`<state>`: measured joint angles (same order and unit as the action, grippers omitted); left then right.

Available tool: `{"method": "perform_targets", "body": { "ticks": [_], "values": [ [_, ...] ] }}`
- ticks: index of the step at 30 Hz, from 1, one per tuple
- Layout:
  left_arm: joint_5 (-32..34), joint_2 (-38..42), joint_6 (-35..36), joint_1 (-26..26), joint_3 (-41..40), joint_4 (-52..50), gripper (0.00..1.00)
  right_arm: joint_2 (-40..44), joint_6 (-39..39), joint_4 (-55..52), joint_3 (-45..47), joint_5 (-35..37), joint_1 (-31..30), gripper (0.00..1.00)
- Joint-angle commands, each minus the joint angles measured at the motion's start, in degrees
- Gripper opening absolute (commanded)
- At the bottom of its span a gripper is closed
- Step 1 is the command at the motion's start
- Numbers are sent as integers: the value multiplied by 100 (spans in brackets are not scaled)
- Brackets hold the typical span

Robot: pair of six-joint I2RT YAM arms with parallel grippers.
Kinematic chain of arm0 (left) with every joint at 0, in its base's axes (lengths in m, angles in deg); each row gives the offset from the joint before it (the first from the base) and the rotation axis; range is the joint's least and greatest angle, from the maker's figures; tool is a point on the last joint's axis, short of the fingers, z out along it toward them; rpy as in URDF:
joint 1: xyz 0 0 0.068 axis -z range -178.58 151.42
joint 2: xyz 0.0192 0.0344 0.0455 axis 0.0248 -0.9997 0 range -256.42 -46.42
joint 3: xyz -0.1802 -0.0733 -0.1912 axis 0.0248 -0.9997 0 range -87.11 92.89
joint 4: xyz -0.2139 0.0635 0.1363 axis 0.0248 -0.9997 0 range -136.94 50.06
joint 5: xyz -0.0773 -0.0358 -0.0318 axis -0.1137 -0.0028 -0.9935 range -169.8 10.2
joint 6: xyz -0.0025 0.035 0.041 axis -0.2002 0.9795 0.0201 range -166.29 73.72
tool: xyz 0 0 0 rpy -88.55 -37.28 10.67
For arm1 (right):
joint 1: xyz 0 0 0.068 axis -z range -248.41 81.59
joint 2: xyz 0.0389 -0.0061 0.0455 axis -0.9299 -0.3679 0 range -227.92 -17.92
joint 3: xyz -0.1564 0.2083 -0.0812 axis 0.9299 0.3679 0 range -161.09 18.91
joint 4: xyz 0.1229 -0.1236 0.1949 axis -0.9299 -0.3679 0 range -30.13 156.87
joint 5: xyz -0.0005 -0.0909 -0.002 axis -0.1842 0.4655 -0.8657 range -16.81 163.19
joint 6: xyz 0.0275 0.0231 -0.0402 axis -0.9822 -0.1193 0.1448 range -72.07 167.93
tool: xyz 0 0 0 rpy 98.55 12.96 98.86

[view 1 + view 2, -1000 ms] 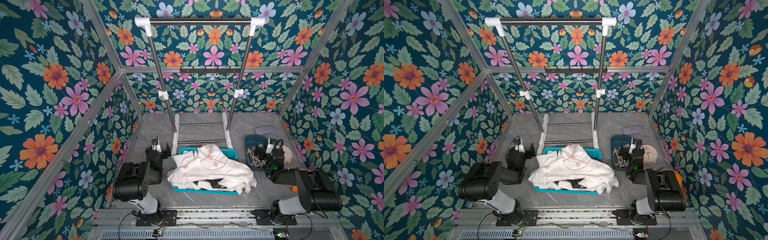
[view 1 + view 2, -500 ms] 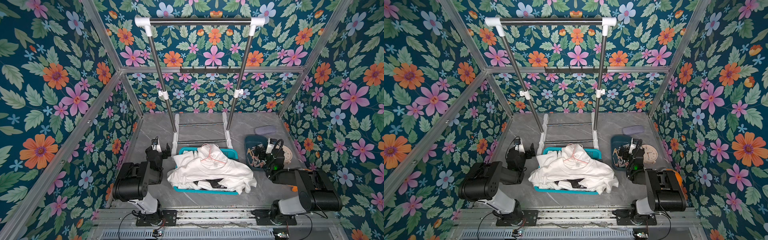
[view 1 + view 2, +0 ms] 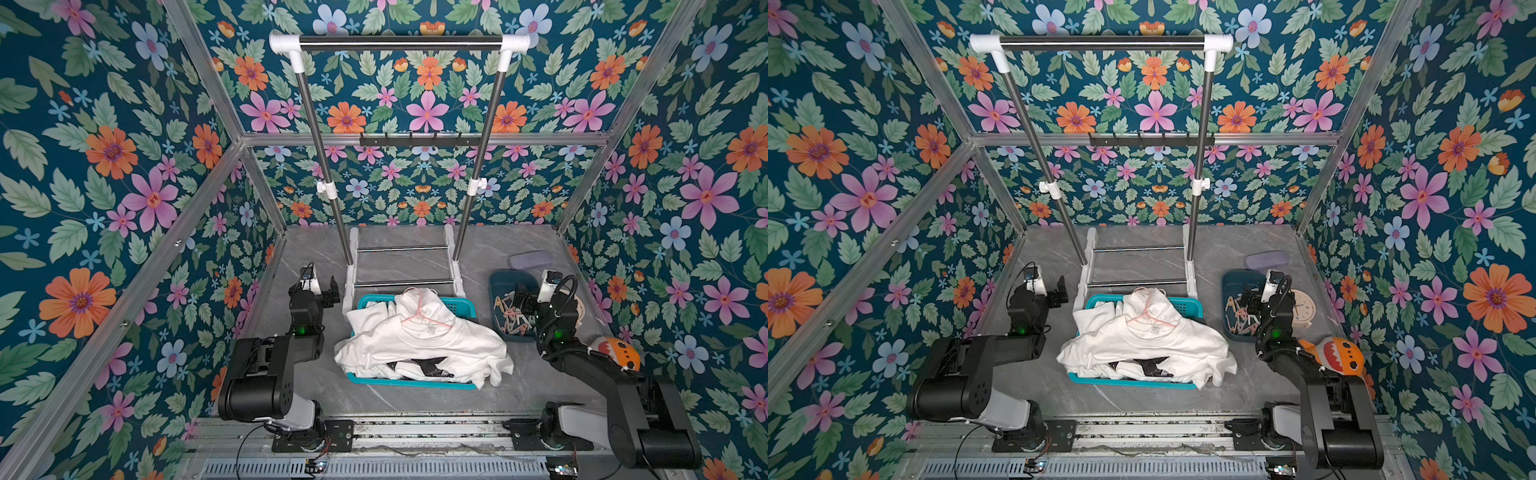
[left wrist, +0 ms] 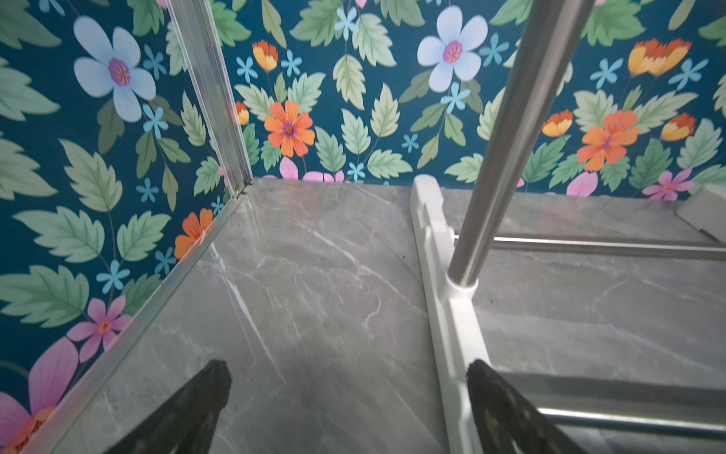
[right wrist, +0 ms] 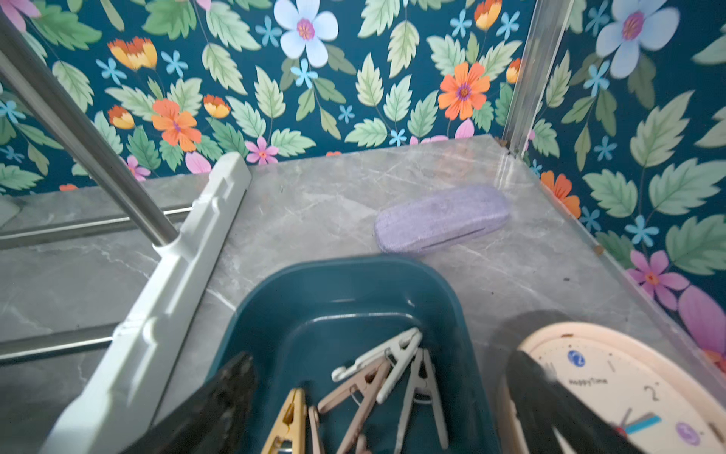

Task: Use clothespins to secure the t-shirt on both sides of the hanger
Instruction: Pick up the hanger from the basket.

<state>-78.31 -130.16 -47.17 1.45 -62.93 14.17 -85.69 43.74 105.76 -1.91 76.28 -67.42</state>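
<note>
White t-shirt (image 3: 436, 340), threaded on a thin pink hanger (image 3: 420, 312), lying crumpled with a dark printed patch near its front edge; it fills and spills over a turquoise basket (image 3: 374, 379) at the centre of the grey marbled table (image 4: 314, 275), just in front of the garment rack's white foot (image 4: 436, 243). The clothespins (image 5: 377, 389), two-pronged pegs in salmon-pink, pale beige, grey and yellow, lie heaped in a dark teal bin (image 5: 338, 298) to the right of the basket; none is clipped to the shirt. Right gripper (image 5: 382, 357) hangs over this bin, jaws spread wide and holding nothing. Left gripper (image 4: 347, 367), jaws likewise apart and empty, hangs over bare table beside the rack foot. A purple case (image 5: 440, 220) lies behind the bin and a clock (image 5: 613, 377) beside it.
</note>
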Motion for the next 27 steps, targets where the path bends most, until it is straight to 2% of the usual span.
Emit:
{"method": "perform_targets", "body": {
  "ticks": [1,4,8,12,16,19,23,27],
  "values": [
    [-130,264,-135,-3,384,-1440,93,395,-365,-1243,-355,69,-95,100],
    [-399,460,-437,-3,888,-2414,93,556,-839,-2529,-1125,-2,-311,100],
    [-975,550,-862,-3,1728,-3849,91,330,-923,-4205,-2274,-853,-733,100],
    [-1869,749,-972,-3,2409,-4972,89,121,-818,-4909,-2922,-1498,-1238,100],
    [-2743,926,-833,-3,3013,-6023,89,-92,-778,-5359,-3337,-2655,-1577,100],
    [-3278,1004,-660,7,3313,-6626,90,-405,-597,-5962,-3723,-3162,-1874,99],
    [-3714,1161,-457,7,3429,-7170,90,-901,-303,-6793,-4165,-3806,-2129,87],
    [-3890,1367,-630,24,3340,-7218,90,-1112,-167,-7184,-4253,-4183,-2299,73]
  ]
}}
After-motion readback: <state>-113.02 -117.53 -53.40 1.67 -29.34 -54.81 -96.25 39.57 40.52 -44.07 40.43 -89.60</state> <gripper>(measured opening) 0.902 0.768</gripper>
